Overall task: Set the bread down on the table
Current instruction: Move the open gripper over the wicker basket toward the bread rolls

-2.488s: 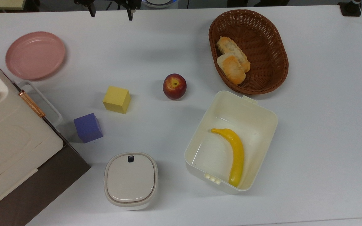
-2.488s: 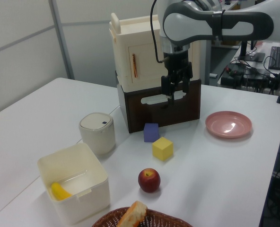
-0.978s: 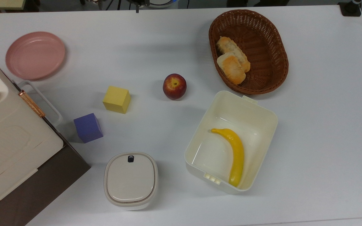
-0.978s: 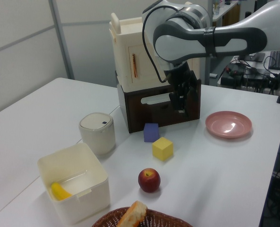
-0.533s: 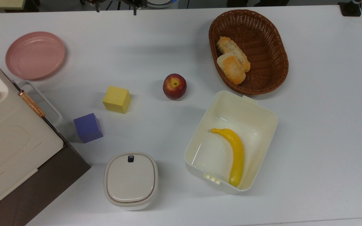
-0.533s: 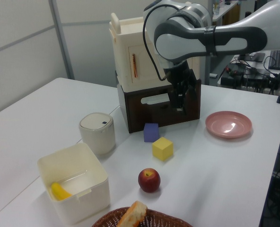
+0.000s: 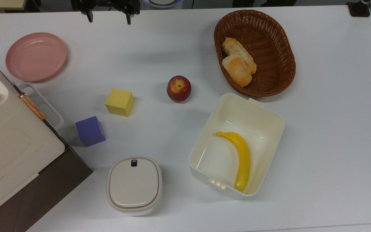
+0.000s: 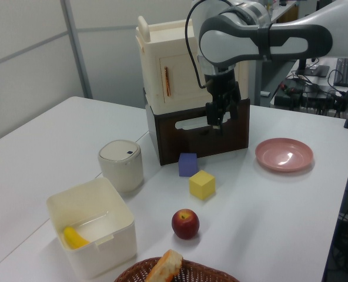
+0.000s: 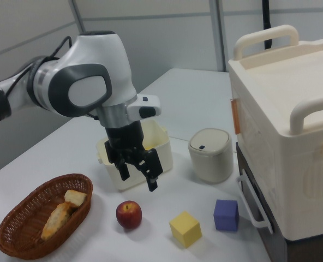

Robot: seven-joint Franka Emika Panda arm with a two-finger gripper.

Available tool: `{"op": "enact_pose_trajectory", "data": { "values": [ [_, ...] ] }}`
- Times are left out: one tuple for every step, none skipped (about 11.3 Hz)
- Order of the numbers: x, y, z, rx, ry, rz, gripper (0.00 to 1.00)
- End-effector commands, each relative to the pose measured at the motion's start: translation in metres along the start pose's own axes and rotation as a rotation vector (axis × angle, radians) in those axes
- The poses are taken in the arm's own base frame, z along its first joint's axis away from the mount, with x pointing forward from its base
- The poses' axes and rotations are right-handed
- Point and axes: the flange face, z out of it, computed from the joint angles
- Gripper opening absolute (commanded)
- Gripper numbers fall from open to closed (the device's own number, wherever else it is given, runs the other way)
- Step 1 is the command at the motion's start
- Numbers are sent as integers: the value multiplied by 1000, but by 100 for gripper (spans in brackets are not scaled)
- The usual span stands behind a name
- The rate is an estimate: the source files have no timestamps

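The bread point(image 7: 237, 70), a short roll with an orange-golden top, lies in a brown wicker basket point(image 7: 285, 69) at the top view's upper right, against a longer tan loaf point(image 7: 235, 49). In the right view the bread point(image 9: 74, 197) sits at the basket's point(image 9: 19, 232) far end. My gripper point(image 7: 109, 16) hangs open and empty above the white table's point(image 7: 333, 129) far edge, well to the top view's left of the basket. The right view shows the gripper point(image 9: 138, 177) pointing down, above and nearer the camera than the apple. The gripper point(image 8: 217, 120) also shows in the left view.
A red apple point(image 7: 179, 88), a yellow cube point(image 7: 119, 102) and a blue cube point(image 7: 90, 131) lie mid-table. An open cream box point(image 7: 269, 112) holds a banana point(image 7: 242, 158). There is also a lidded white canister point(image 7: 134, 185), a pink plate point(image 7: 36, 56) and a cream appliance on a brown stand point(image 7: 8, 145).
The gripper is still at the top view's upper edge, a little further left. Nothing on the table moved.
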Motion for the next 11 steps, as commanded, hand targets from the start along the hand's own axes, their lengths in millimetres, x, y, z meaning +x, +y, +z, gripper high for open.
{"op": "enact_pose_trajectory", "data": {
  "values": [
    [20,-1,31,10,1,-20,100],
    [23,-5,45,13,-20,-16,100],
    [25,-15,65,22,-60,-29,100],
    [28,-33,78,70,-80,-42,100],
    [35,-61,87,135,-98,-57,100],
    [36,-83,86,157,-97,-47,100],
    [36,-110,85,152,-103,-54,100],
    [33,-142,83,143,-111,-92,100],
    [29,-173,81,134,-112,-143,100],
    [24,-198,80,127,-114,-187,100],
    [20,-221,80,120,-115,-227,100]
  ]
}}
